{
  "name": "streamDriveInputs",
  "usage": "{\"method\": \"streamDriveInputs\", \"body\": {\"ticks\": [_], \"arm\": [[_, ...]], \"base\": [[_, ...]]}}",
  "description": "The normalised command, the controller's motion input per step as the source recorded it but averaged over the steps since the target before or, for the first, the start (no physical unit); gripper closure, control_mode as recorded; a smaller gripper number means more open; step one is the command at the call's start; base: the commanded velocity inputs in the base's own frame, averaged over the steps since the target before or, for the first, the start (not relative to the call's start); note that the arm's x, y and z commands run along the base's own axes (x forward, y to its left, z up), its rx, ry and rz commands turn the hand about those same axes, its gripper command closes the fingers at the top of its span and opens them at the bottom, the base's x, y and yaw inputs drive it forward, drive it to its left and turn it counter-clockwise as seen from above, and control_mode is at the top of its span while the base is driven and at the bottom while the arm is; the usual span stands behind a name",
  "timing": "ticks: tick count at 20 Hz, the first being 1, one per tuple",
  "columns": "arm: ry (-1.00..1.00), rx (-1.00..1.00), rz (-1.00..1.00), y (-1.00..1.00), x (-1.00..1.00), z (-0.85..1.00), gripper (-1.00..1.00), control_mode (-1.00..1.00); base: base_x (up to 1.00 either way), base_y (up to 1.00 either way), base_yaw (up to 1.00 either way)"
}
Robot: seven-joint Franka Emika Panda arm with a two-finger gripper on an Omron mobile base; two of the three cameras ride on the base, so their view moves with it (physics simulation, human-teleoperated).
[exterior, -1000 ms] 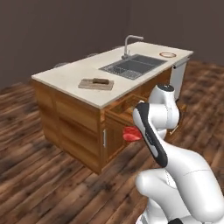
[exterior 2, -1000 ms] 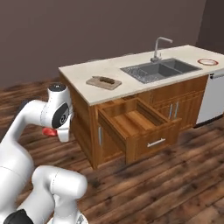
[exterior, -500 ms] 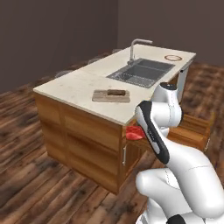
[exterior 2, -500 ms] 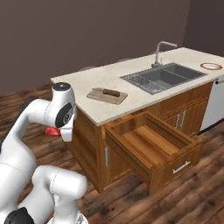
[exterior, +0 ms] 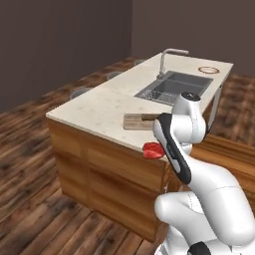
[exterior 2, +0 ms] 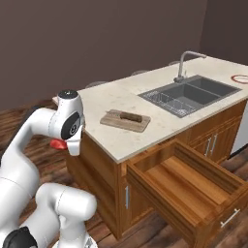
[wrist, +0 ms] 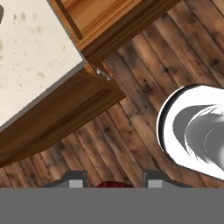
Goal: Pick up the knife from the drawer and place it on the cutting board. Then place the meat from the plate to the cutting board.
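The base has been driven along the bench (exterior 2: 116,99), so the cutting board (exterior 2: 116,122), with the knife (exterior 2: 131,116) laid on it, is brought nearer. The meat (exterior: 154,150) is held clamped in the hand (wrist: 114,181), over the floor, short of the counter's edge, ready to be placed.

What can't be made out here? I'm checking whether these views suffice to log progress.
- Gripper: hand view's bottom edge cuts the fingers; the arm hides them in both base views.
- Meat: partly behind the arm, left base view.
- Knife blade: too small.
- Plate: cut by right edge.
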Motion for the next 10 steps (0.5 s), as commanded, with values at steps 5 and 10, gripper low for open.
{"method": "streamDriveInputs", "body": {"ticks": [5,10], "arm": [[0.0,0.0,0.0,0.0,0.0,0.0,1.0,1.0],[0.0,0.0,0.0,0.0,0.0,0.0,1.0,1.0]], "base": [[0.5,0.01,-0.25],[0.58,0.1,-0.33]]}}
